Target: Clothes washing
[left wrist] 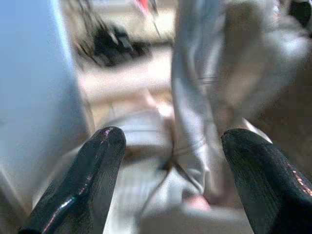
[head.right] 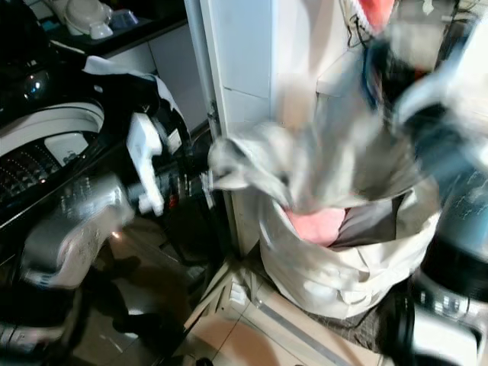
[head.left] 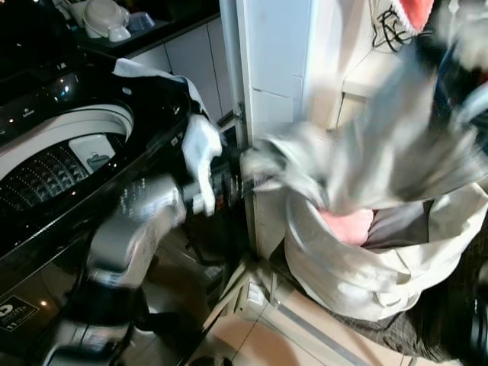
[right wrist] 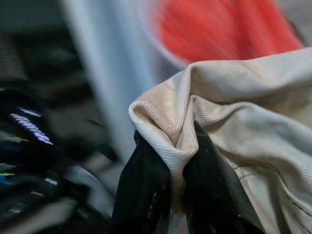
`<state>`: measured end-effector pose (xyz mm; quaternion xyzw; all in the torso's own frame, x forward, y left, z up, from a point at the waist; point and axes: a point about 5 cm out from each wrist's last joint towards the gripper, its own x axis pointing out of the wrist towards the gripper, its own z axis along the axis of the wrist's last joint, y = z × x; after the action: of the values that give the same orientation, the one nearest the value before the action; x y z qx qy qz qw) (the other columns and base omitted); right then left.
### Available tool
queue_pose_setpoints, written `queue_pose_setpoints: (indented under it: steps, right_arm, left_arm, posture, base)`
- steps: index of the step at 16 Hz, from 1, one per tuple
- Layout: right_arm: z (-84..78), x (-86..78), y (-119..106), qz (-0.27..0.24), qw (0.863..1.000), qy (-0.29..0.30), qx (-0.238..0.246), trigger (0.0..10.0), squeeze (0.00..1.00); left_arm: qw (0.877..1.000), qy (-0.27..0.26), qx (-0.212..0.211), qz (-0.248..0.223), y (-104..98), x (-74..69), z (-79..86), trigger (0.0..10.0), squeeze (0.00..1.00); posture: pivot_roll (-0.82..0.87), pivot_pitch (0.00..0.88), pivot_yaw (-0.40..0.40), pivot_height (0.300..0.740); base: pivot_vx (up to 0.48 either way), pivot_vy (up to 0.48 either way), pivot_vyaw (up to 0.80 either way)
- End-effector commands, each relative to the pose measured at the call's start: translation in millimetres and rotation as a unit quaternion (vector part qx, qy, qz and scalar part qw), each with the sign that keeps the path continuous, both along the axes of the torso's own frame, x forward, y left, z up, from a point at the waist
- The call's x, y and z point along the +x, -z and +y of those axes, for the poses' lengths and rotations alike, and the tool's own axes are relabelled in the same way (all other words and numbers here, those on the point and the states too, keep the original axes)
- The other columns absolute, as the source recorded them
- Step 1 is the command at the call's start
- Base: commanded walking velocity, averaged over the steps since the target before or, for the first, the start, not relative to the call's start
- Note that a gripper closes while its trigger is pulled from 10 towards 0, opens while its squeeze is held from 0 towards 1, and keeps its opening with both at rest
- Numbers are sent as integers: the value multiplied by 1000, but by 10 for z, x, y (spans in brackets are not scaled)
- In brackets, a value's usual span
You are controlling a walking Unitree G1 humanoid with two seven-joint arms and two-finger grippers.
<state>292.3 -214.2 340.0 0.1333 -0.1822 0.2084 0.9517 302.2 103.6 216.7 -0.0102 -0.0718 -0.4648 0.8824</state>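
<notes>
Right wrist view shows the right gripper (right wrist: 178,195) with its two black fingers pressed together on a fold of a beige twill garment (right wrist: 234,122), the cloth bunched into a ridge between them. The garment looks soft and limp, light enough for one pinch, though it will likely drape, swing and snag as it travels; a thick fold or seam such as this one seems the safest place to hold, since a single thin layer could slip out. In the head views the garment (head.left: 396,145) hangs, blurred, from the raised right arm above a white laundry bag (head.left: 358,274) that sits on the floor beside a white pillar, with something pink inside it. The left arm is stretched across from the open top-loading washing machine (head.left: 61,160) toward the cloth's lower edge, and the left gripper (left wrist: 170,185) has its fingers spread wide, the cloth hanging between them but not yet caught.
</notes>
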Motion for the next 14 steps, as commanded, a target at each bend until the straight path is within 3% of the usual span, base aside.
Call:
queue_pose_setpoints:
  steps: [1, 2, 5, 7, 11, 12, 14]
  right_arm:
    - [130, -40, -171, -20, 998, -50, -20, 0, 0]
    - [168, -52, -317, -36, 997, -64, -37, 0, 0]
    - [128, -80, -471, -50, 995, -73, -53, 0, 0]
    - [95, -103, -641, -77, 993, -83, -22, 0, 0]
    - [222, -140, -1002, -122, 979, -157, 45, 0, 0]
    - [451, -17, -798, -78, 982, -168, -27, 0, 0]
    - [623, 64, -619, -44, 979, -192, -52, 0, 0]
  left_arm:
    - [999, -26, -30, -12, -108, 55, 94, 10000, 0]
    - [999, -20, -37, -27, -177, 49, 96, 10000, 0]
    - [998, -30, -37, -43, -190, 38, 101, 10000, 0]
    - [996, -49, -52, -50, -224, 66, 135, 10000, 0]
    - [990, -56, -97, -80, -489, 143, 106, 10000, 0]
    - [986, -21, -143, -79, -676, 149, -41, 10000, 1000]
    - [981, 3, -179, -76, -794, 144, -169, 10000, 1000]
  posture:
    - [2, 0, 90, 740]
    - [3, 0, 84, 740]
    - [5, 0, 75, 740]
    - [-1, 0, 79, 740]
    - [-13, 0, 81, 740]
    - [-16, 0, 75, 740]
    - [-12, 0, 70, 740]
  base:
    - [0, 0, 0]
    - [0, 0, 0]
    - [0, 0, 0]
    - [0, 0, 0]
    - [0, 0, 0]
    - [0, 0, 0]
    - [0, 0, 0]
